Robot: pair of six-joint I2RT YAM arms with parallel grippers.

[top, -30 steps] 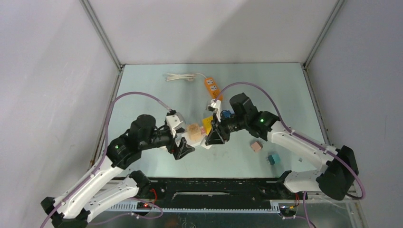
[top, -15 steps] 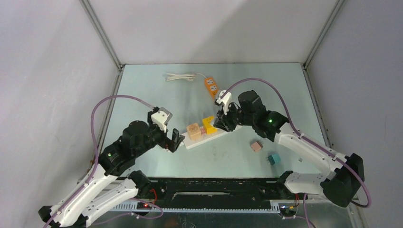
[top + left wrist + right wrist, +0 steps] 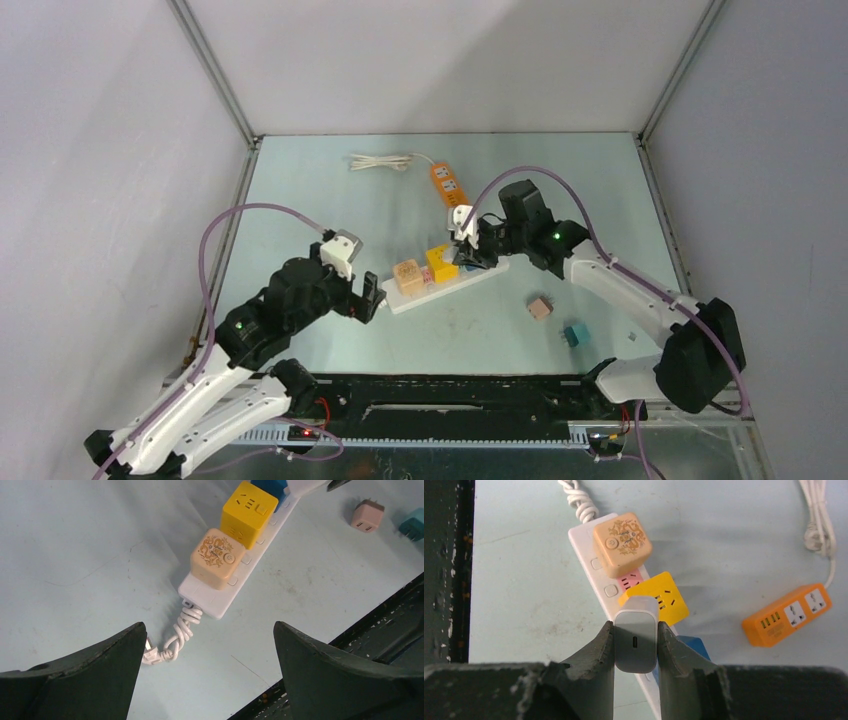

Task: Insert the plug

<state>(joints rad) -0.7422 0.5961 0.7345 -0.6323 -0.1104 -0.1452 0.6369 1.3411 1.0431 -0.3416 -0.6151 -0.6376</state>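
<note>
A white power strip (image 3: 418, 296) lies mid-table with a tan cube plug (image 3: 406, 276), a pink socket (image 3: 630, 580) and a yellow cube plug (image 3: 441, 263) in it. A blue plug (image 3: 691, 647) sits further along. My right gripper (image 3: 636, 630) is shut on a white charger (image 3: 636, 640) and holds it over the strip between the yellow and blue plugs; in the top view it is near the strip's middle. My left gripper (image 3: 208, 630) is open and empty, just off the strip's near end (image 3: 210, 600) above its coiled cord (image 3: 175, 635).
An orange power strip (image 3: 445, 185) with a bundled white cord (image 3: 380, 161) lies at the back. A loose pink plug (image 3: 540, 308) and a teal plug (image 3: 574, 334) lie on the table to the right. The black front rail (image 3: 450, 385) runs along the near edge.
My right gripper has carried the white charger from the strip's near left part up to its middle. My left gripper has drawn back a little to the left.
</note>
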